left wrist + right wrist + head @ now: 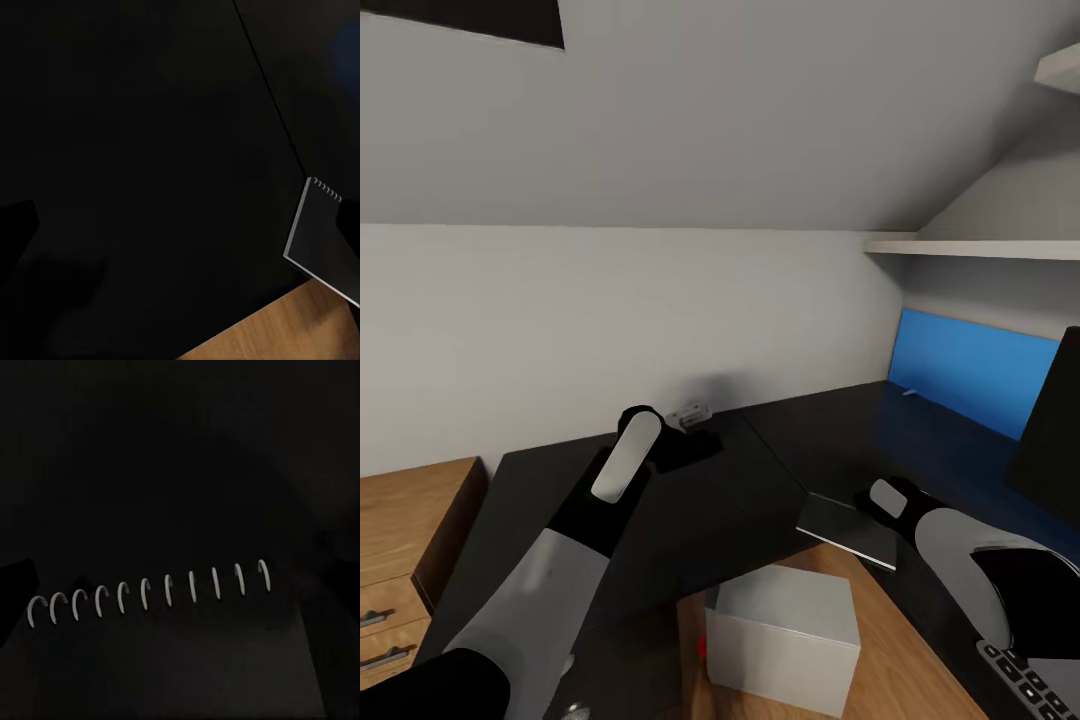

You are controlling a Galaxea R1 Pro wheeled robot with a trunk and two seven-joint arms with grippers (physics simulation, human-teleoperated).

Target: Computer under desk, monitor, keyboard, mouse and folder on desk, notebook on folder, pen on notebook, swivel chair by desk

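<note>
My right pincer (880, 497) is hanging low over the far end of the notebook (847, 530); I cannot tell how far its fingers are spread, nor whether they are touching the cover. Through my right wrist camera I am looking close onto the notebook's row of pale spiral rings (150, 594) against dark cover. My left pincer (700, 412) is reaching out over the glossy black desk (710, 500), toward the back wall, and I cannot tell its opening either; it is carrying nothing I can make out. From my left wrist the notebook (319, 240) is lying at the desk's front edge, the middle of its near side meeting the view of the wooden floor (277, 334). Below that edge the pale computer (785, 620) is standing on the floor. The keyboard (1030, 680) is peeking in beside my right forearm, the black monitor (1050, 420) is rising behind it, and a light wooden drawer unit (400, 540) is standing left of the desk.
</note>
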